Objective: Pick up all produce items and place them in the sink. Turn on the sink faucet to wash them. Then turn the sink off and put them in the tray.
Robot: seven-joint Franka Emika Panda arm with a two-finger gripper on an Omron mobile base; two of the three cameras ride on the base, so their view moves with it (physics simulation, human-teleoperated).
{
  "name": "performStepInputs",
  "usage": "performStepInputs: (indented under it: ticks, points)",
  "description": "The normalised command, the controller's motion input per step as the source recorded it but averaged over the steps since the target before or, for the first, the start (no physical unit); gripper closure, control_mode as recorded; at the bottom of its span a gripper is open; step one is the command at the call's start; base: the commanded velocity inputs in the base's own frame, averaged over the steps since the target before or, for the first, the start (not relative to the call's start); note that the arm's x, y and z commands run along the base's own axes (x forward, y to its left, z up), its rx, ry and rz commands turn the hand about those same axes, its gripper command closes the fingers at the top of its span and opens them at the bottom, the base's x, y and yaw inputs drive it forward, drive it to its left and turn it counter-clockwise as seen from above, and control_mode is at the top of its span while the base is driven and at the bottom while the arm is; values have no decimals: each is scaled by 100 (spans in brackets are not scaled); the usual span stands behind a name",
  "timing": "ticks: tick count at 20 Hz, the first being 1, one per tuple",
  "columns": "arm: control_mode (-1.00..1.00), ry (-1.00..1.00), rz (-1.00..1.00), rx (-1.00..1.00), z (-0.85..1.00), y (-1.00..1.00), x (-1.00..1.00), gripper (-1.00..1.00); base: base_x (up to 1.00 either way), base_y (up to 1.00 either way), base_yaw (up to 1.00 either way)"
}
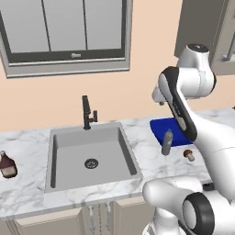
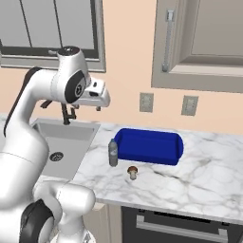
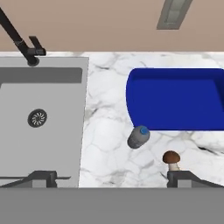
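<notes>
Closest to our hand camera were the two dark finger tips, and the gripper (image 3: 111,179) stood spread as wide as it goes with nothing between the jaws. We were hanging high above the marble counter (image 2: 199,185), so no contact with anything.

Our mushroom (image 3: 171,160) sat upright on the counter near its front edge, brown cap up, pale stem down. It was just in front of the blue tray (image 3: 175,98) and apart from it, with a small grey bottle with a blue cap (image 3: 138,137) standing a bit to its left, near the tray's front-left corner. The sink (image 3: 41,131) lay well off to the left, basin bare except for the round drain, and the black faucet (image 3: 26,48) stood at its back edge. A brown glass bottle (image 1: 7,165) sat at the far left of the counter, and it isn't produce, so we'd ignore it.

We reckoned we were at the very start: first pick, nothing washed yet. To do it well we'd centre the open jaws right over the cap, since the mushroom sat off toward one finger tip, then drop straight down and close on the cap or upper stem. We'd watch that grey bottle, probably easy to knock on the way in.
</notes>
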Motion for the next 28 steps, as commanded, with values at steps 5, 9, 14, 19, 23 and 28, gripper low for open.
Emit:
performStepInputs:
  ticks: [5, 9, 14, 19, 23, 28]
  points:
    - [-100, -6, -4, 1, -5, -28, -77, -100, 0, 0, 0]
    - [-100, -1, -4, 0, -18, -27, -63, -100, 0, 0, 0]
    - [-100, 2, -1, 0, -29, -42, -28, -100, 0, 0, 0]
    - [-100, 6, 0, 3, -43, -58, -18, -100, 0, 0, 0]
    - [-100, 6, 0, 3, -58, -54, -15, -100, 0, 0, 0]
    - [-100, 3, 0, -1, -70, -25, 0, -100, 0, 0, 0]
